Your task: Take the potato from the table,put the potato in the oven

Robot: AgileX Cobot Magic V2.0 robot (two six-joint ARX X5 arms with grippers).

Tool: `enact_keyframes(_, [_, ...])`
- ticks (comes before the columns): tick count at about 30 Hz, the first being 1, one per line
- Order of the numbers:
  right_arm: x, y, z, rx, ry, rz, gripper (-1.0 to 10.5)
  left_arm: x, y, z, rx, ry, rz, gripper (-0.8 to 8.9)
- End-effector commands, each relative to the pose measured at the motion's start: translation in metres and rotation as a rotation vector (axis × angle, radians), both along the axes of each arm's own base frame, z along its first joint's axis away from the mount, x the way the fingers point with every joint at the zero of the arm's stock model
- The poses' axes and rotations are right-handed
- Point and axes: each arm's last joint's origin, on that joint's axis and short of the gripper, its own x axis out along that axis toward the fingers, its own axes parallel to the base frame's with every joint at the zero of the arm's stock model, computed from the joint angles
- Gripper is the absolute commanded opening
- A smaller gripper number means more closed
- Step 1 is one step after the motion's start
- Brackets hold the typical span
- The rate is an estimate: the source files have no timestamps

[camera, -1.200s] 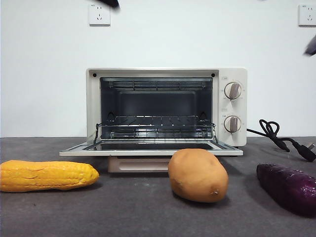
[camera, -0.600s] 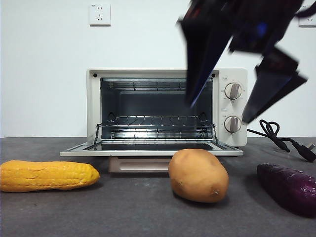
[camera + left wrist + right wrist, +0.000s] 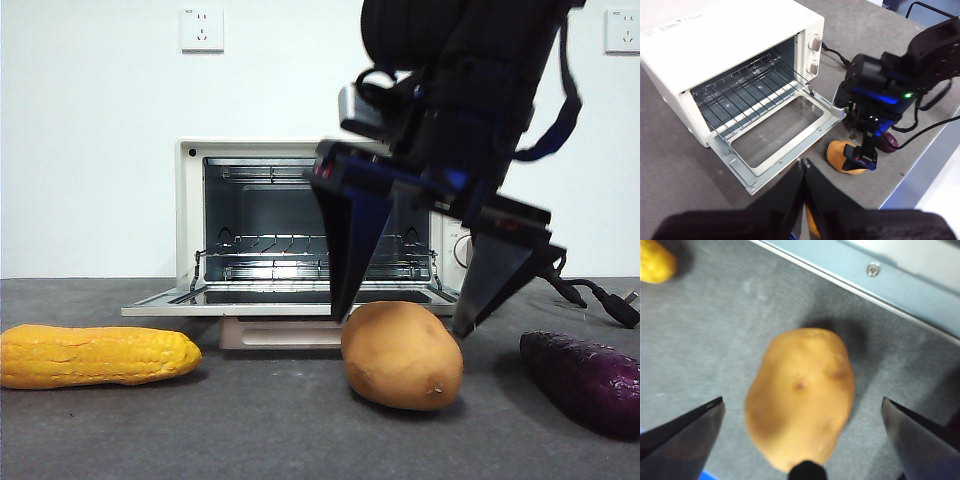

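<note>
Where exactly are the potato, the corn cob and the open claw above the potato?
potato (image 3: pixel 401 355), front view, middle of its tan skin.
corn cob (image 3: pixel 95 355), front view, middle of its yellow length.
right claw (image 3: pixel 405 325), front view, midway between its two spread tips, just over the potato.

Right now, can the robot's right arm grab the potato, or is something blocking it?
Probably yes. The right gripper hangs just above the potato with its jaws spread wide to either side, and nothing lies between them. The corn and the purple sweet potato lie well apart.
</note>
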Motion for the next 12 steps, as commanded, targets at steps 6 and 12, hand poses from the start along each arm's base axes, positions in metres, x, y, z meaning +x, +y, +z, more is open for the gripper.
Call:
enact_keyframes(6, [0.0012,0.0027,-0.0073,-0.011,0.022,-0.004,1.0,0.0003,0.0002,-0.0021,0.007,0.01,0.008,-0.07])
enact_keyframes(12, [0.0005,0.0021,-0.0069,-0.017,0.02,0.019,-0.1,0.001,0.0014,-0.0025,0.031,0.0,0.049,-0.08])
